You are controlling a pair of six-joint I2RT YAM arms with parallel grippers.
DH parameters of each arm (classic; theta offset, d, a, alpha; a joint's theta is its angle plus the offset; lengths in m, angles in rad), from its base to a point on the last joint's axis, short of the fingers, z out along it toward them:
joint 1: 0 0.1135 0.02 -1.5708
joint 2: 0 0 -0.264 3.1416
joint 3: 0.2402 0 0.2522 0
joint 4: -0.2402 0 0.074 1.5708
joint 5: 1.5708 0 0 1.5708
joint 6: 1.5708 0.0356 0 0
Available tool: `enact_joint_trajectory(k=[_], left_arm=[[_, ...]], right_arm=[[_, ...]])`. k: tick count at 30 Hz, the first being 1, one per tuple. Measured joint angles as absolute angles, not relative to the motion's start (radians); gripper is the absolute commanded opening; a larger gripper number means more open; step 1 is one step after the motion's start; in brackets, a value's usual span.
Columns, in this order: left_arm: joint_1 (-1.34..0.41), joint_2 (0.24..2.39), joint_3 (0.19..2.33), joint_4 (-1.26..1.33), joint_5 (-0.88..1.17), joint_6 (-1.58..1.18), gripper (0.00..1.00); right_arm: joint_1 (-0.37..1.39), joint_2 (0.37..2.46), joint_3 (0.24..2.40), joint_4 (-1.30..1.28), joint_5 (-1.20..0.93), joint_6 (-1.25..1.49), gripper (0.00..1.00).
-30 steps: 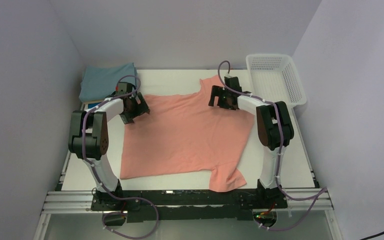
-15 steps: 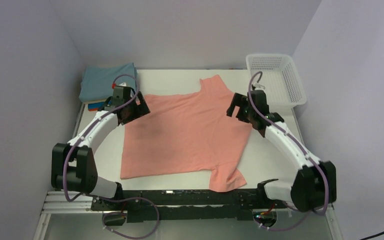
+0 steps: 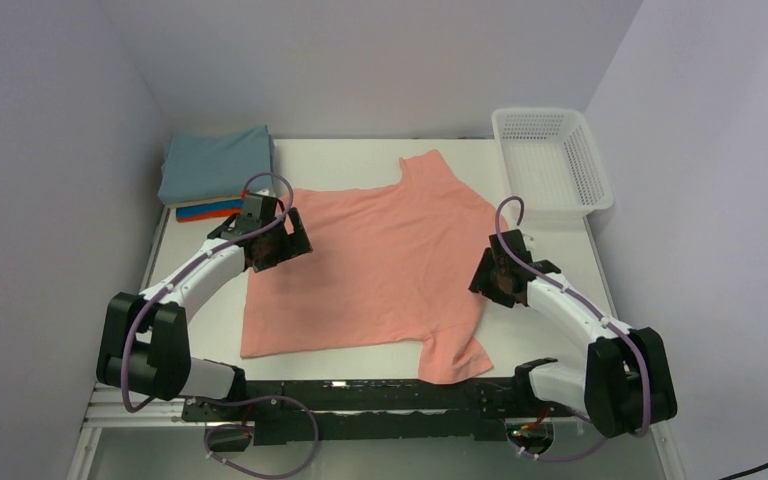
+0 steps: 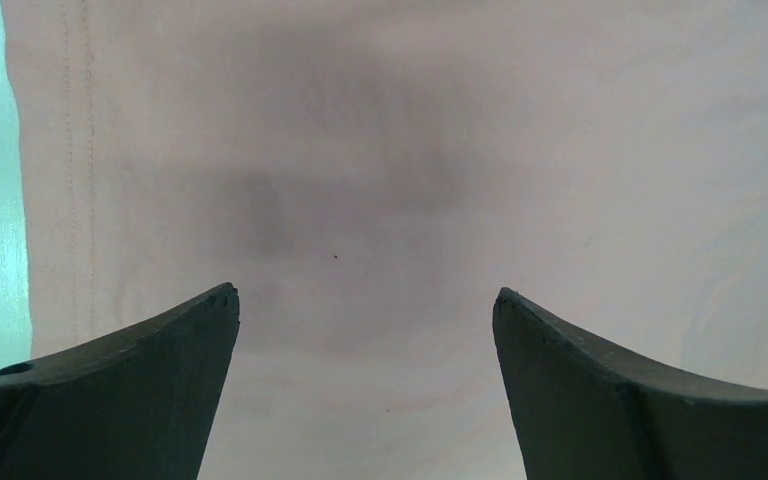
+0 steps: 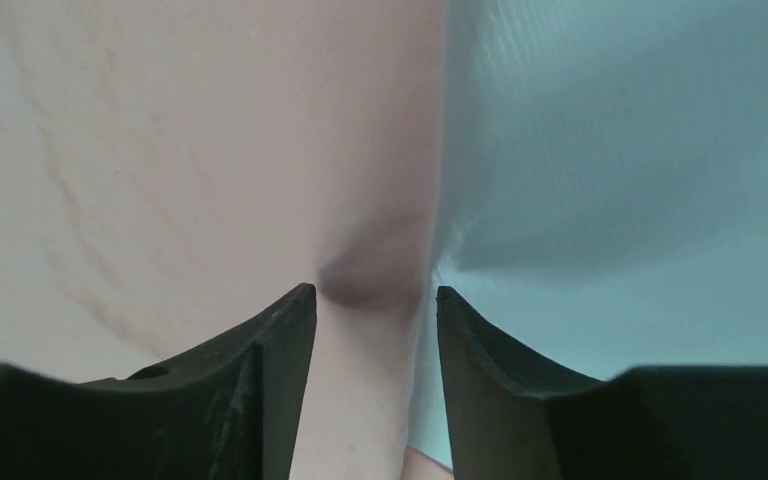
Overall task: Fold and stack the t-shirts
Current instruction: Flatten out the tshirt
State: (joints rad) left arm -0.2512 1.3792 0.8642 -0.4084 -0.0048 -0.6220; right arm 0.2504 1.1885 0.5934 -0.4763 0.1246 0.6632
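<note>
I see folded stack (image 3: 215,165) done; pink t-shirt (image 3: 370,270) flat, unfolded; left gripper (image 4: 365,292) wide; right gripper (image 5: 375,290) narrow at shirt edge, hold I cannot tell.

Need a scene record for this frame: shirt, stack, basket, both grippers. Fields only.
shirt in work: salmon-pink t-shirt, spread flat and unfolded on the table
stack: folded stack in the far-left corner, teal shirt on top, blue and orange-red edges beneath
basket: white mesh basket, far-right corner
left gripper: jaws wide apart above the shirt near its left hem, holding nothing
right gripper: jaws a narrow gap apart astride the shirt's right edge, cloth puckered between them; grip not confirmed
</note>
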Motion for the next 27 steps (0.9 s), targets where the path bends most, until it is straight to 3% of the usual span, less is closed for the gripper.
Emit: enact_joint_trajectory(k=[3, 7, 14, 21, 25, 27], left_arm=[[-0.251, 1.378, 0.864, -0.408, -0.005, -0.622, 0.99], [-0.251, 1.378, 0.864, -0.409, -0.010, -0.622, 1.00], [-0.251, 1.378, 0.864, -0.410, -0.027, -0.622, 0.99], [-0.251, 1.378, 0.864, -0.411, -0.035, -0.622, 1.00], [-0.251, 1.380, 0.865, -0.417, -0.047, -0.622, 0.99], [-0.251, 1.386, 0.867, -0.423, -0.052, -0.621, 0.99]], right_arm=[[0.250, 1.218, 0.590, -0.448, 0.120, 0.679, 0.21], [0.250, 1.230, 0.583, -0.432, 0.120, 0.690, 0.00], [0.259, 1.249, 0.619, -0.453, 0.114, 0.681, 0.00], [0.369, 1.422, 0.857, -0.537, 0.157, 0.669, 0.00], [0.445, 1.625, 1.022, -0.556, 0.189, 0.671, 0.09], [0.475, 1.728, 1.093, -0.567, 0.202, 0.674, 0.20]])
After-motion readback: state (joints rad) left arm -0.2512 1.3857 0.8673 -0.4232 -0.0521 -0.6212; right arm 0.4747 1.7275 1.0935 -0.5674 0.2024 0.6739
